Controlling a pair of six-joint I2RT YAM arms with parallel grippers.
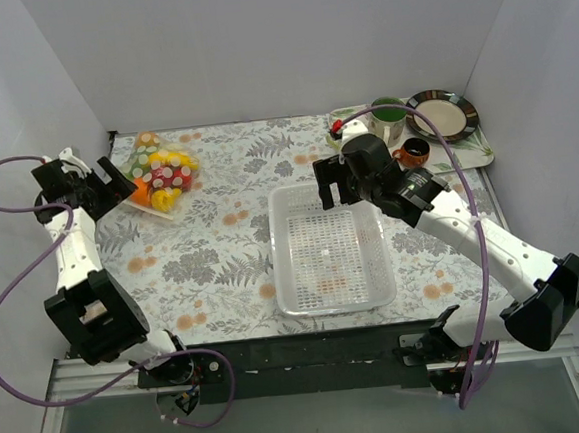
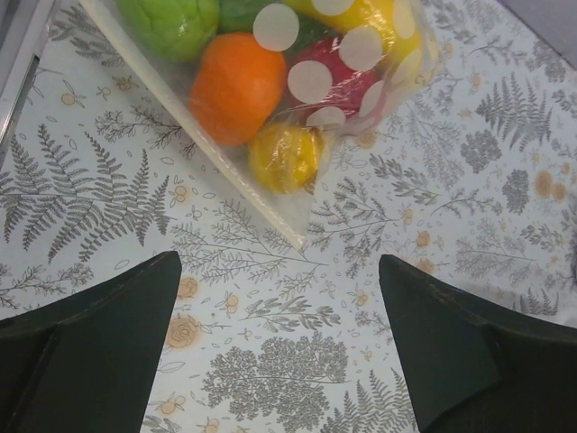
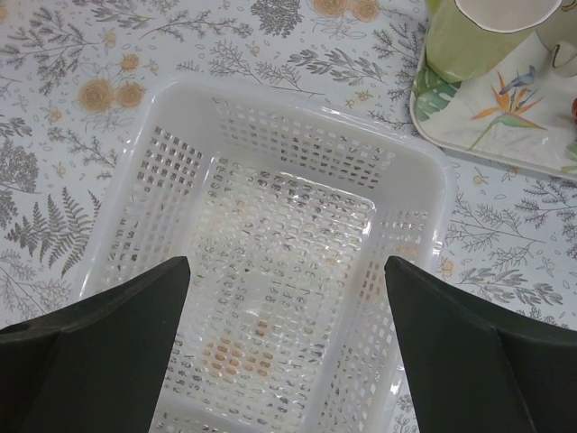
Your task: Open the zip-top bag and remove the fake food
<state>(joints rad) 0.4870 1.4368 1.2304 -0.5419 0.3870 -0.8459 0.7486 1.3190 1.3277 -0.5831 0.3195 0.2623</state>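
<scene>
- Zip-top bag (image 1: 158, 173) lies flat at the far-left of the table, sealed as far as I can see, with the fake food (image 2: 236, 88) inside: orange, lemon, red and green pieces.
- Left gripper (image 1: 116, 180) hovers just short of the bag, jaws spread wide and holding nothing.
- Left wrist view: the bag's near corner sits just ahead of the finger gap, slightly right of centre. No contact visible.
- The bag's near edge runs diagonally across the jaw line, not square to it. The clear strip along that edge could be the zip end; can't confirm.
- Right gripper (image 1: 329, 181) is also spread and empty, hanging over the far end of the white basket (image 1: 277, 250), well apart from the bag.
- Judgement: left arm is much nearer, so it should pin or pinch that corner first. The right arm has to cross the table for the opposing pull.
- Risk: crinkly film, so a corner pinch could slip.
</scene>
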